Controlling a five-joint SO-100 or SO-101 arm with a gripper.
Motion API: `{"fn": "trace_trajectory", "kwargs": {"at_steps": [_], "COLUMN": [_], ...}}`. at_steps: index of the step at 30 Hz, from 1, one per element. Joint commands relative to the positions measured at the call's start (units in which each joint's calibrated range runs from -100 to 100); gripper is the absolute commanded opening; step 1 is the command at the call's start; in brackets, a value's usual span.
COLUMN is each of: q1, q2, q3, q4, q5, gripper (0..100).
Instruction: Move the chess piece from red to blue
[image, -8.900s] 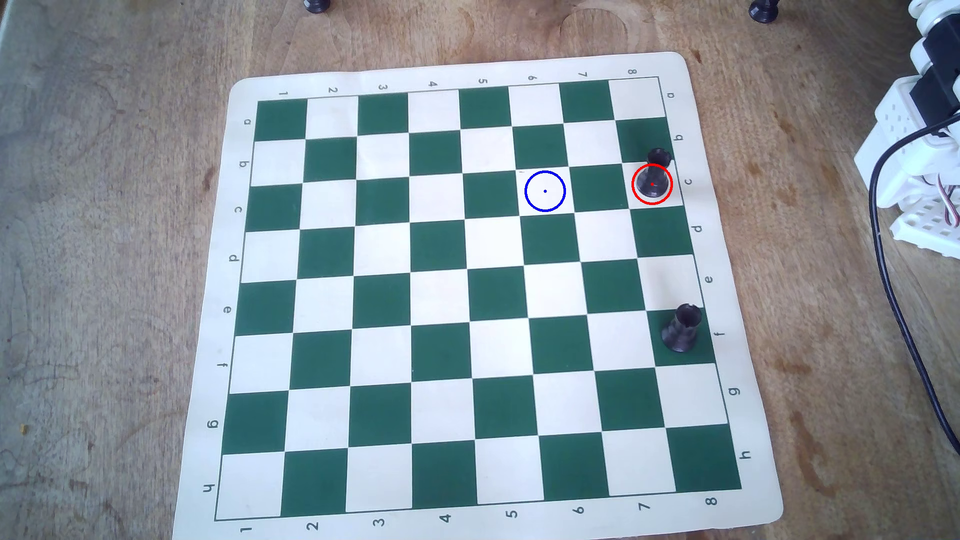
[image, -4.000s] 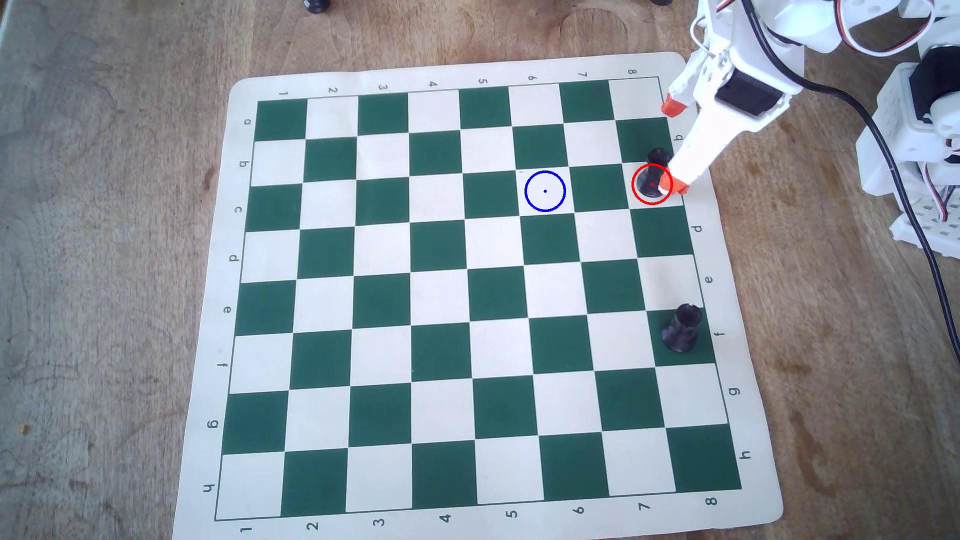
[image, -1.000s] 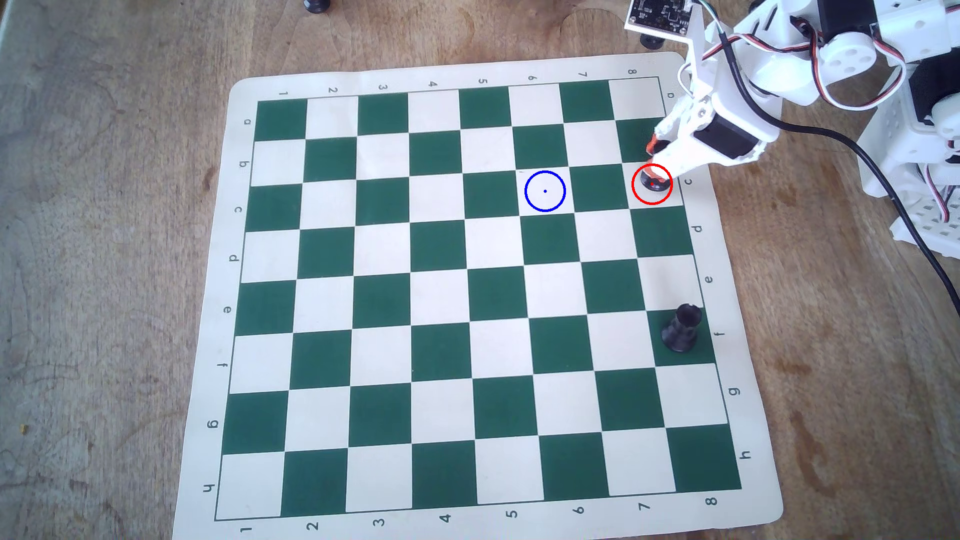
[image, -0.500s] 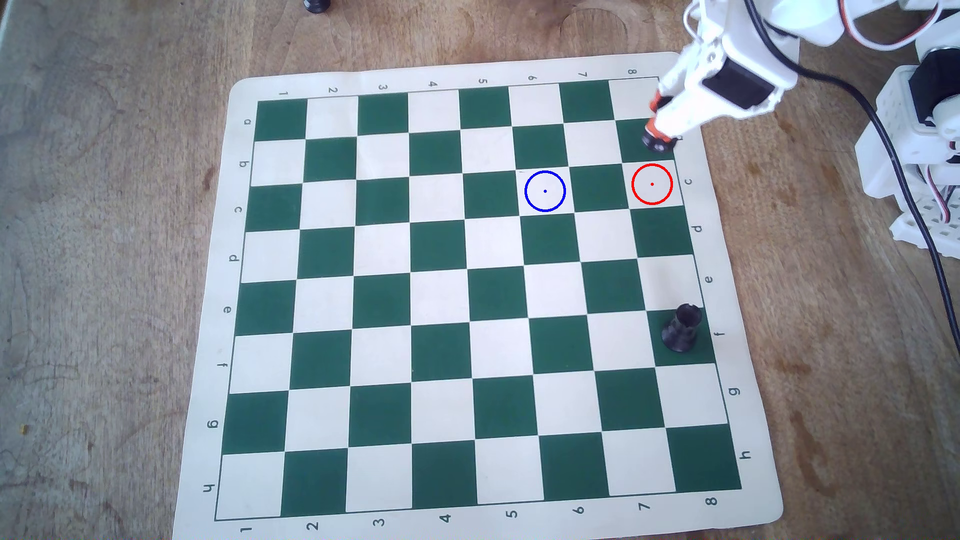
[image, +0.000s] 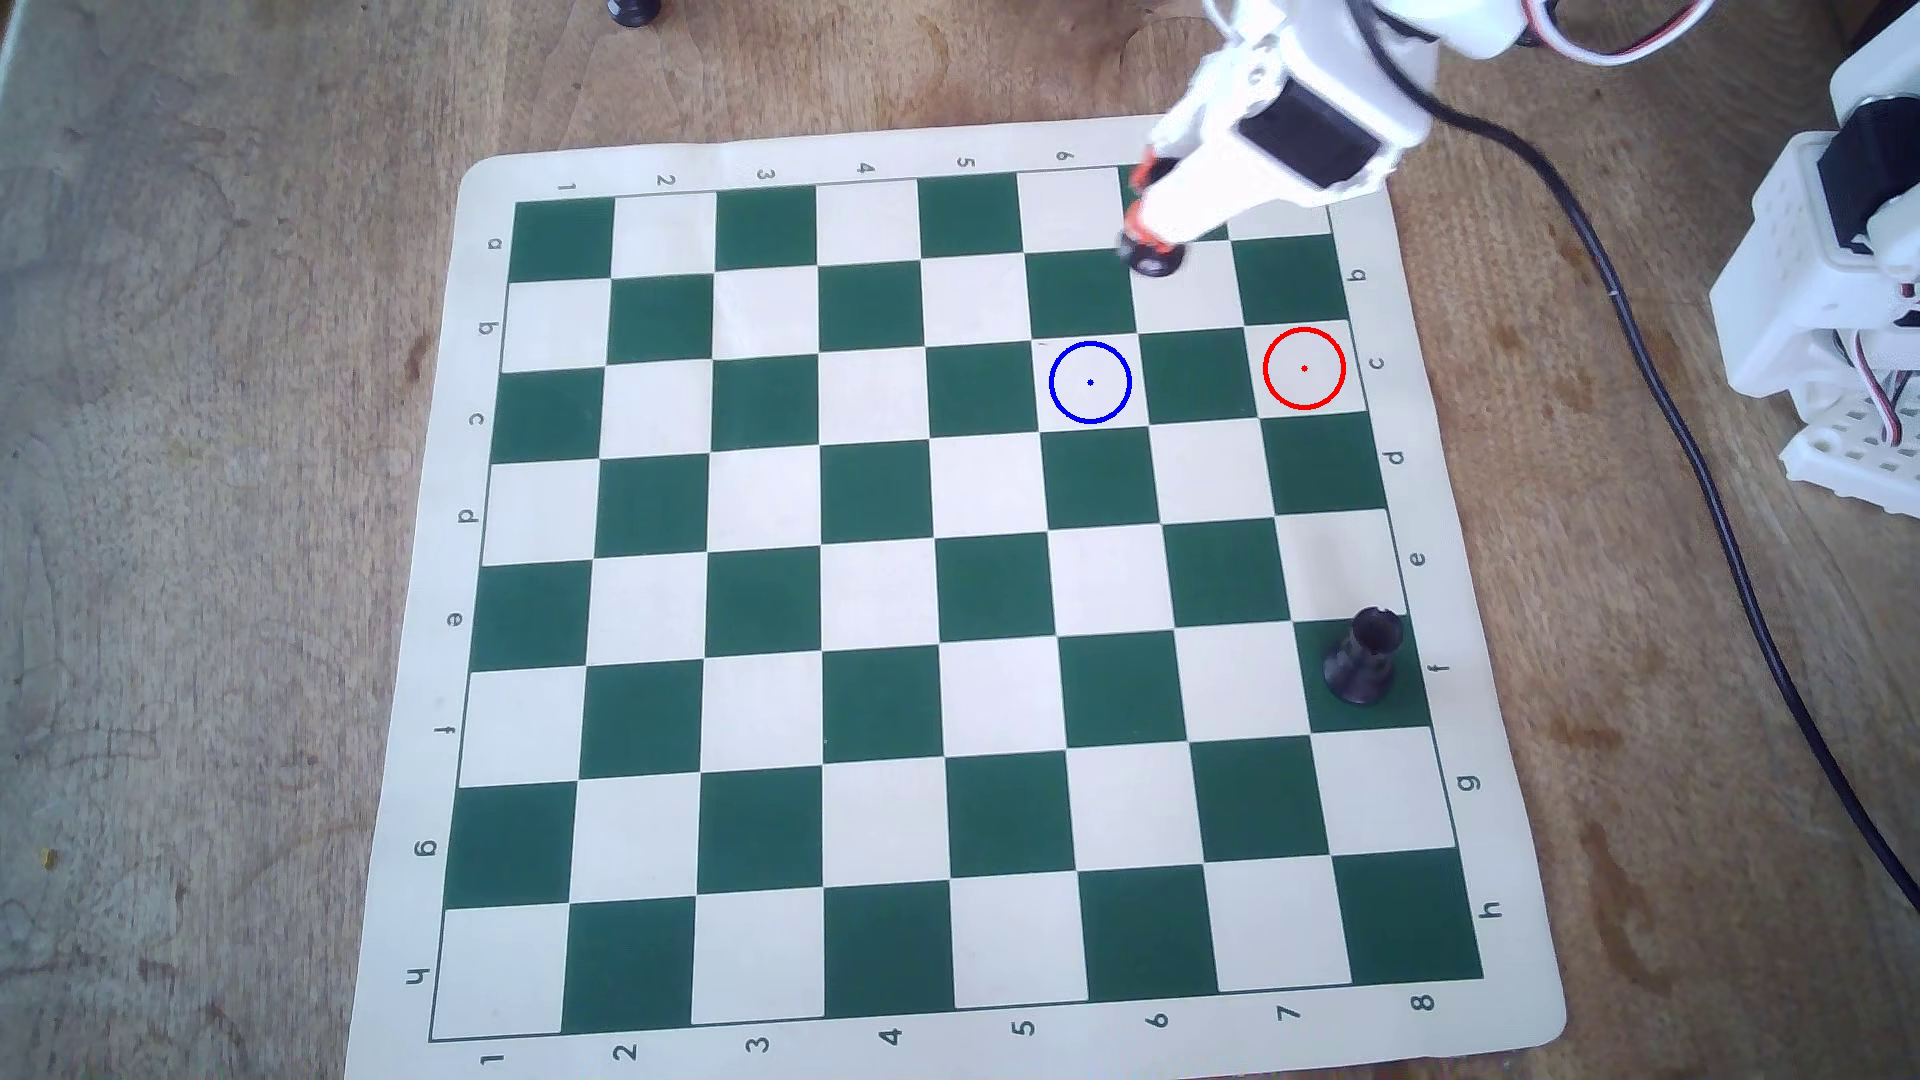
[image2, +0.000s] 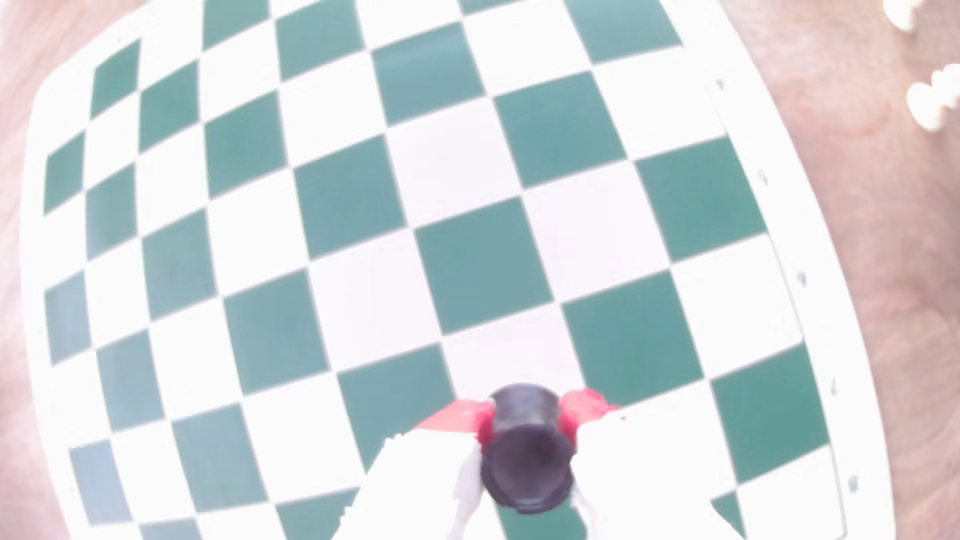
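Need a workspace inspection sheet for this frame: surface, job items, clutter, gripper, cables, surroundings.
Surface: green-and-cream chess mat on a worn wooden table, flat.
Job's things: chess piece held off the mat, up and right of the blue circle in the overhead view; red circle empty.
Clutter: black rook standing near the mat's right edge; dark piece at the top edge, off the mat.
Gripper: gripper shut on the piece, orange tips either side.
Cables: black cable trailing over the table right of the mat.
Surroundings: white arm base at right.
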Motion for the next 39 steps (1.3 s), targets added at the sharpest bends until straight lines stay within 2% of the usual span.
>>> {"fn": "trace_trajectory", "kwargs": {"at_steps": [1,11,39], "q1": [-1.23,-2.95,-1.38], "q2": [5.88,14.54,19.47], "q3": [-5.29,-6.56,-6.47], "q4": [-5.79,-8.82,-11.93], "q5": [-0.88,-1.32,-1.07], "gripper": [0,0,0]}}
